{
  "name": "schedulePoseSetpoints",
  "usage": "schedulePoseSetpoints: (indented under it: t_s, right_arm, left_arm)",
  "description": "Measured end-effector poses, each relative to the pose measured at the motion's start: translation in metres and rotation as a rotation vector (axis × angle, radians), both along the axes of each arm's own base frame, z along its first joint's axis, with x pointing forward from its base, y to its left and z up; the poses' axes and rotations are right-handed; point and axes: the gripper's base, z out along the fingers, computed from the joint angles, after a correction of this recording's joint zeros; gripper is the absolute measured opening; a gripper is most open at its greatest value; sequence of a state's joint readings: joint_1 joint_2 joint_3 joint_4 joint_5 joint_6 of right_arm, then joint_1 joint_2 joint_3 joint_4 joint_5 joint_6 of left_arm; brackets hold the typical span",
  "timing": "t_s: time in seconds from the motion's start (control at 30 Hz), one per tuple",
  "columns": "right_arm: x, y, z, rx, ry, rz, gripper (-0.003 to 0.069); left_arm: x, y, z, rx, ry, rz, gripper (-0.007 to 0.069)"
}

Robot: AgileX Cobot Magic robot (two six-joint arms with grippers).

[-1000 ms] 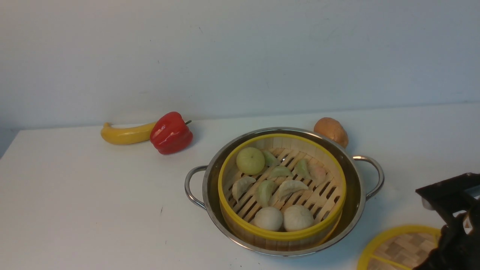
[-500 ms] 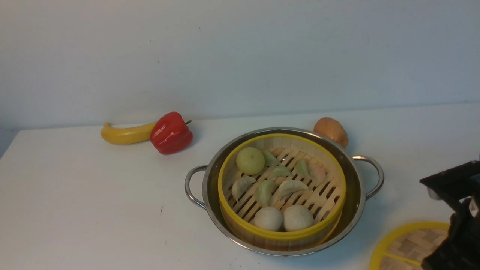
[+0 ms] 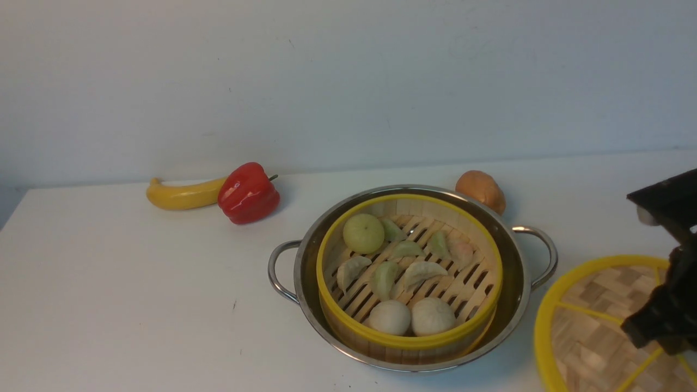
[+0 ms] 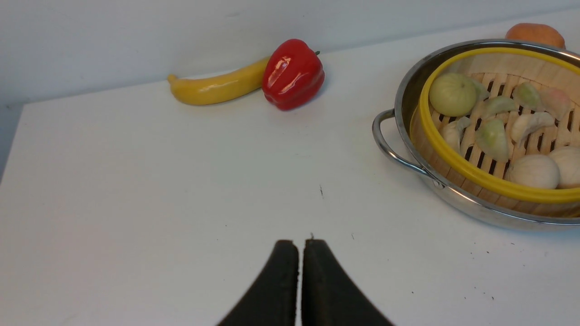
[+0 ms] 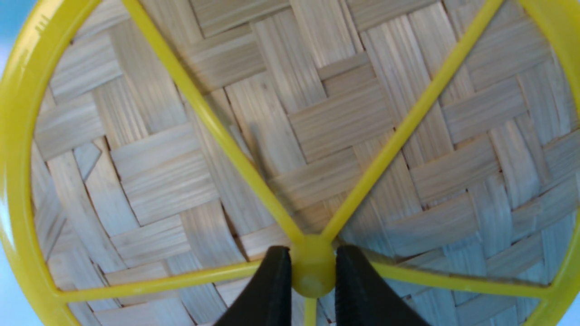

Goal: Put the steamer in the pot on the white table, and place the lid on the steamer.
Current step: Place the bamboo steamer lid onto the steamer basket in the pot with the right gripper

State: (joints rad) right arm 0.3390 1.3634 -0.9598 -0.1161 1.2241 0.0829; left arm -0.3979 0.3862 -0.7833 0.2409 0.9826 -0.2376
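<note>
1. The steamer [image 3: 419, 208] sat inside the pot [image 3: 514, 283] on the white table [image 3: 136, 283], its yellow rim standing a little above the steel rim. That part of the task looked finished, with only the covering left.
2. The right gripper [image 5: 312, 261] was clenched on the yellow hub of the lid [image 3: 591, 321], one jaw on each side of it where the spokes meet. A central hold like that probably keeps the disc balanced and its rim free to drop onto the steamer.
3. The lid was to the right of the pot, just beside its right handle. It looked tilted, and I could not tell whether it was fully clear of the table.
4. The left gripper [image 4: 300, 253] hung high over bare table to the left of the pot, its jaws pressed together on nothing, well out of the way.
5. A banana [image 3: 182, 195] and a red pepper [image 3: 249, 192] lay touching by the back wall, and a brown round vegetable [image 3: 481, 190] sat just behind the pot. None of them lay between lid and steamer; only the pot's raised handle did.
</note>
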Motion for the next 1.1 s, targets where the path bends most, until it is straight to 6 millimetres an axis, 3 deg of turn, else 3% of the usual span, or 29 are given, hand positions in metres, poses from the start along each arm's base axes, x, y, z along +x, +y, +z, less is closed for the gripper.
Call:
schedulePoseSetpoints:
  t_s: [0.27,0.43,0.63,0.73,0.93,1.1]
  right_arm:
    - [0.001,0.003,0.023,0.054,-0.061,0.011,0.0132]
    - [0.028,0.021,0.057,0.175,-0.143,0.031,0.0132]
    - [0.068,0.049,0.080,0.293,-0.193,0.071,0.0132]
    - [0.085,0.069,0.081,0.305,-0.202,0.113,0.0132]
    - [0.108,0.134,0.065,0.312,-0.176,0.244,0.0132]
    - [0.115,0.154,0.042,0.291,-0.129,0.270,0.0132]
  left_arm:
    - [0.000,0.000,0.000,0.001,0.000,0.000,0.0010]
    - [0.000,0.000,0.000,0.001,0.000,0.000,0.0010]
    - [0.000,0.000,0.000,0.001,-0.001,0.001,0.0010]
    - [0.000,0.000,0.000,0.001,-0.001,0.001,0.0010]
    - [0.000,0.000,0.000,0.002,-0.001,0.001,0.0010]
    - [0.000,0.000,0.000,0.002,-0.001,0.001,0.0010]
